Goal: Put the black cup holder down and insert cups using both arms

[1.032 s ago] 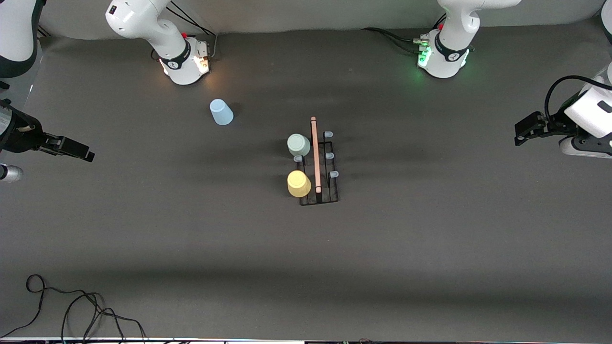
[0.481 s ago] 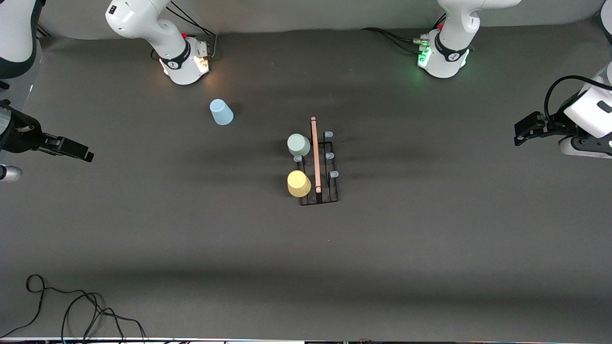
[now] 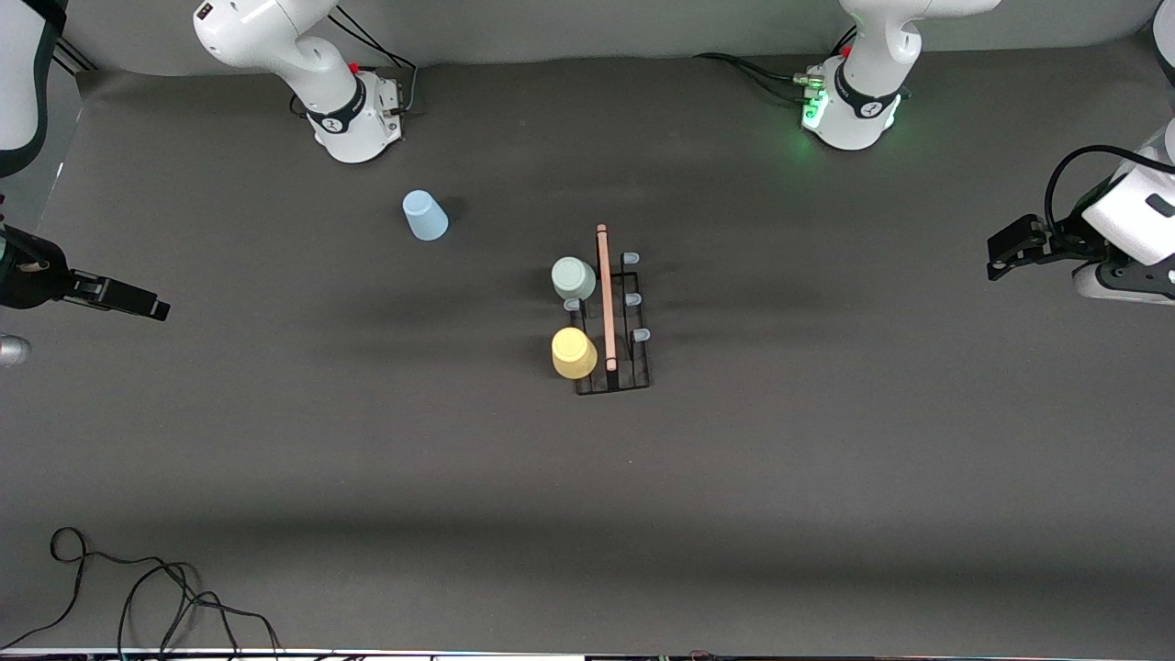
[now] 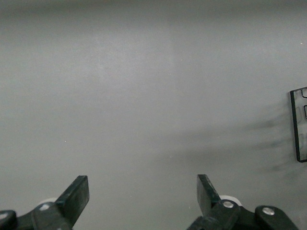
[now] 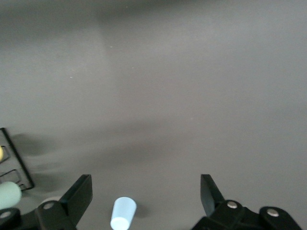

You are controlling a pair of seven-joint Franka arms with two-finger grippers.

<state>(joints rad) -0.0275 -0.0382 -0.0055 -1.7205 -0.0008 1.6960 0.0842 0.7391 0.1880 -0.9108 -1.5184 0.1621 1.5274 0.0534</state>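
Note:
The black cup holder (image 3: 633, 367) stands mid-table, its light wooden rod handle (image 3: 606, 294) on top. The pale green cup (image 3: 573, 277) and the yellow cup (image 3: 574, 352) sit upside down on pegs on the side toward the right arm's end. The pale blue cup (image 3: 424, 216) stands upside down on the table near the right arm's base; it also shows in the right wrist view (image 5: 123, 213). My right gripper (image 3: 147, 308) is open and empty at the right arm's end of the table. My left gripper (image 3: 1002, 257) is open and empty at the left arm's end, waiting.
Three bare pale-capped pegs (image 3: 632, 298) stand on the holder's side toward the left arm's end. A corner of the holder shows in the left wrist view (image 4: 298, 124). A black cable (image 3: 138, 597) lies at the table's near corner at the right arm's end.
My right gripper has drifted slightly toward the right arm's end of the table and lower in the front view. The light at the right arm's base has gone out. Cups and holder have not moved.

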